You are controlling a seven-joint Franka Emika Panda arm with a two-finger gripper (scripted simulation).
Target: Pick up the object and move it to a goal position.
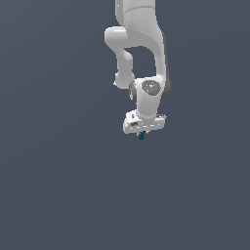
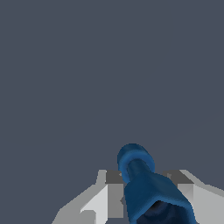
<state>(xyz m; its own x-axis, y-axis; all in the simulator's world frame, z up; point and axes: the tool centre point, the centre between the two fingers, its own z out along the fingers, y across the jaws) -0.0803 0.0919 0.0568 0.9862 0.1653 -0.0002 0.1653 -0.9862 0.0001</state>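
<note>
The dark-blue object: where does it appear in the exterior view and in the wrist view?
Exterior view: the dark-blue object is a tiny blob just under the white gripper, near picture centre.
Wrist view: it looks large, between the fingers.
Shared landmark: the gripper itself.

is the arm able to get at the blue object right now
Probably yes: the blue object already sits between the gripper's fingers, seemingly gripped, with nothing else visible in the way.

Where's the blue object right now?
In the exterior view the blue object sits just right of centre, directly under the tool; the wrist view shows it between the fingers.
</note>
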